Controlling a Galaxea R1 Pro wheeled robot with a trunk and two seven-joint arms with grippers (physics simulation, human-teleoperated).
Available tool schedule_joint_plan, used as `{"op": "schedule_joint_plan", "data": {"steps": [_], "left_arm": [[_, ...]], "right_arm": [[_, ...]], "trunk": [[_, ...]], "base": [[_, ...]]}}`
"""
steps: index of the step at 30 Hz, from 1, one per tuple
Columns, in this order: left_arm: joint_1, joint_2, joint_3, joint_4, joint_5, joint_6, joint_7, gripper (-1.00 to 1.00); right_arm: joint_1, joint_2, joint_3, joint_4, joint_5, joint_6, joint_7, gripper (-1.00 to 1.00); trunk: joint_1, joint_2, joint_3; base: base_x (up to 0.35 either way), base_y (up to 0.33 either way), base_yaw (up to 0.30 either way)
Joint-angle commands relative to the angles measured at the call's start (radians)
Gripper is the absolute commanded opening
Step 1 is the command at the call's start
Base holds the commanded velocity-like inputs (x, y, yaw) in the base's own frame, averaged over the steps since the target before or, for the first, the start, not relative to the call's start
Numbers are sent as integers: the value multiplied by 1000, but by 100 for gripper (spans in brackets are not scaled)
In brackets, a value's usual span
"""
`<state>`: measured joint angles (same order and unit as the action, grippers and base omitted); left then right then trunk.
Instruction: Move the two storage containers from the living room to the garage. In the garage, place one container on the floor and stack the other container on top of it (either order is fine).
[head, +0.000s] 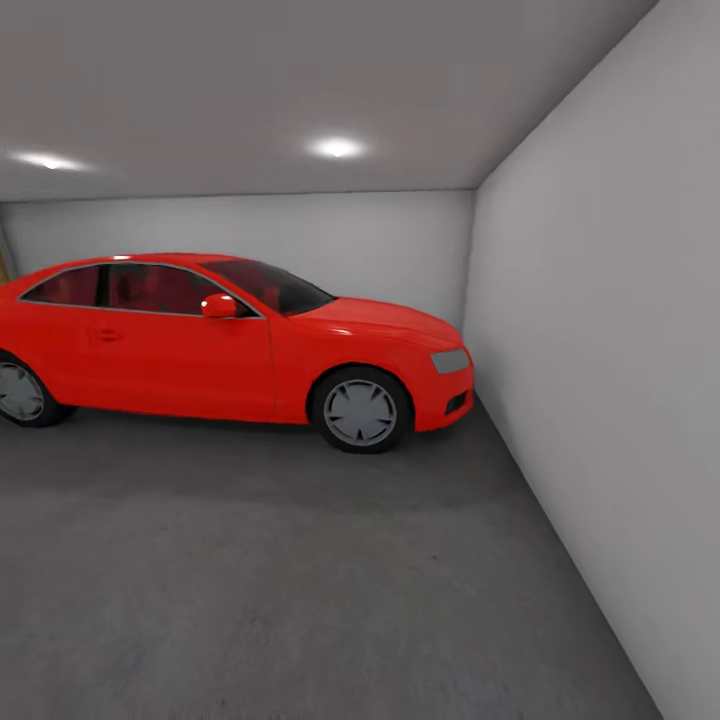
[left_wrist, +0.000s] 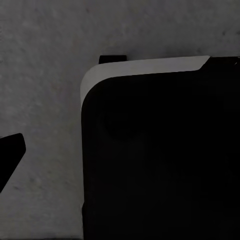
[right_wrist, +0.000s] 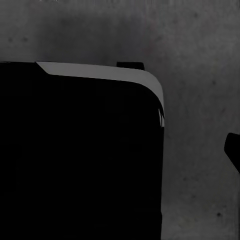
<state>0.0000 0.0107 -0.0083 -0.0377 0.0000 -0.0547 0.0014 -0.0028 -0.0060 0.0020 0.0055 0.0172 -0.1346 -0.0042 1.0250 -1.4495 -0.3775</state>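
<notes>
The two storage containers are out of view. In the head view I am in the garage, with its dark grey concrete floor (head: 300, 590) spread out in front of me. In the left wrist view, one dark fingertip (left_wrist: 11, 152) of my left gripper sits far out at the picture's edge, over the floor. One fingertip (right_wrist: 233, 150) of the right gripper sits the same way in the right wrist view. Nothing is between the fingers of either gripper. My own black base (left_wrist: 160, 160) fills much of both wrist views.
A red car (head: 230, 345) is parked across the back of the garage, nose toward the right wall. A plain grey wall (head: 620, 380) runs along the right side. Open floor lies between me and the car.
</notes>
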Motion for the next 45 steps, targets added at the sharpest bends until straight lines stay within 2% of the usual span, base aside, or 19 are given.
{"op": "schedule_joint_plan", "data": {"steps": [1,45], "left_arm": [[0,0,-1,-1,0,-2,0,100],[0,0,-1,-1,0,-2,0,100]], "right_arm": [[0,-1,0,1,2,-3,0,100],[0,-2,0,2,1,-3,0,100]], "trunk": [[0,0,-1],[0,0,-1]], "base": [[0,0,299],[0,0,300]]}}
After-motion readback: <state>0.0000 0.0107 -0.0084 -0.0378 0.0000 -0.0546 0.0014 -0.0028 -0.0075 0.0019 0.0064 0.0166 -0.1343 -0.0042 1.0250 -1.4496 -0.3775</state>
